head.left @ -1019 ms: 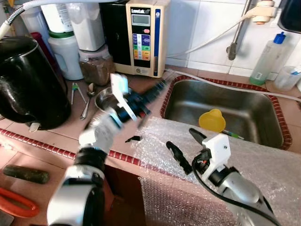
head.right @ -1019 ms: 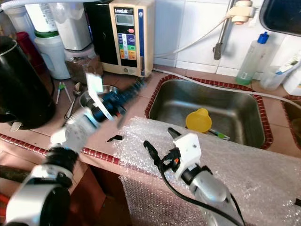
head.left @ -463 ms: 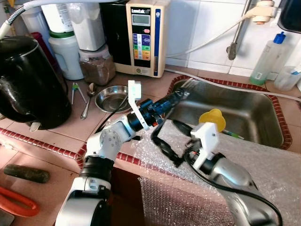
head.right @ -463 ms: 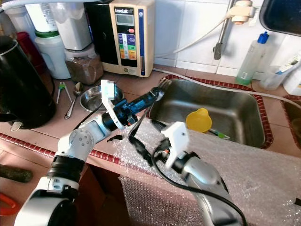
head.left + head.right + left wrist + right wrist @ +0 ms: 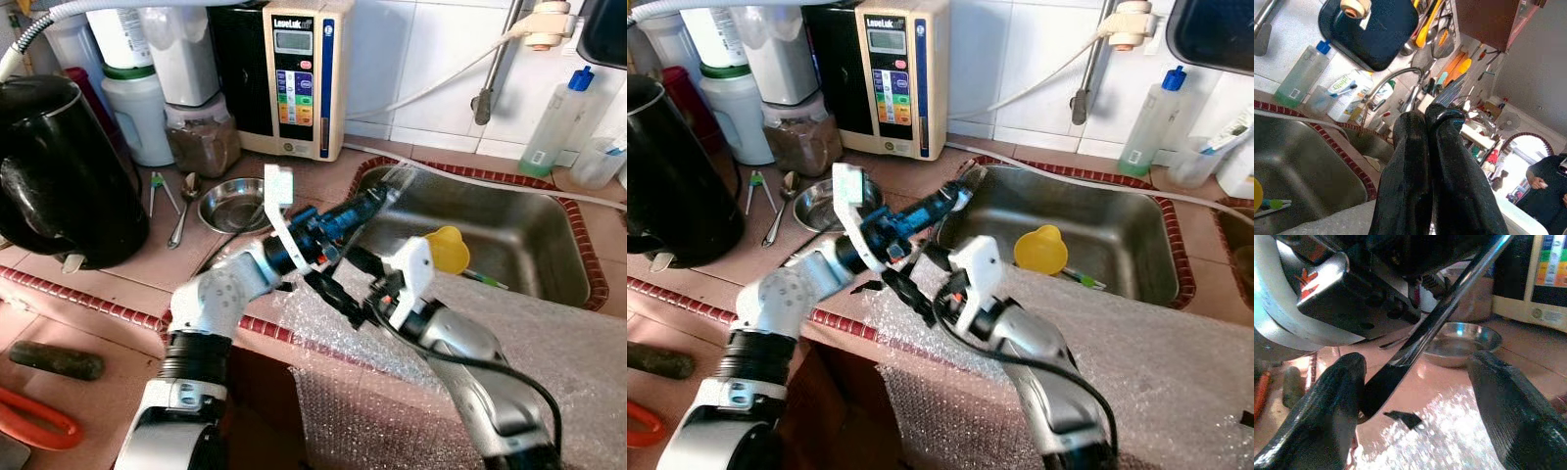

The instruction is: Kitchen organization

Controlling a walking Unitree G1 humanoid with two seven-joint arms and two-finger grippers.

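Observation:
My left gripper (image 5: 377,196) reaches from the counter to the far left corner of the steel sink (image 5: 509,201). Its two black fingers (image 5: 1415,171) are pressed together and hold a fork. My right gripper (image 5: 338,274) is open just under the left wrist, above the bubble wrap (image 5: 558,343) on the counter's front. In the right wrist view a long glossy dark bar (image 5: 1435,323) runs between the open fingers (image 5: 1332,401); I cannot tell what it is. A small steel bowl (image 5: 227,204) and a spoon (image 5: 184,208) lie left of the left arm. A yellow funnel (image 5: 449,247) sits in the sink.
A black kettle (image 5: 59,166) stands at the far left, with jars (image 5: 201,132) and a water machine (image 5: 299,73) along the back wall. A small black scrap (image 5: 865,287) lies by the counter edge. A clear bottle (image 5: 556,117) stands behind the sink. A person (image 5: 1547,186) stands far off.
My left arm has swung right, from over the bowl to the sink's corner. My right gripper has moved left and up, from over the bubble wrap to under the left wrist.

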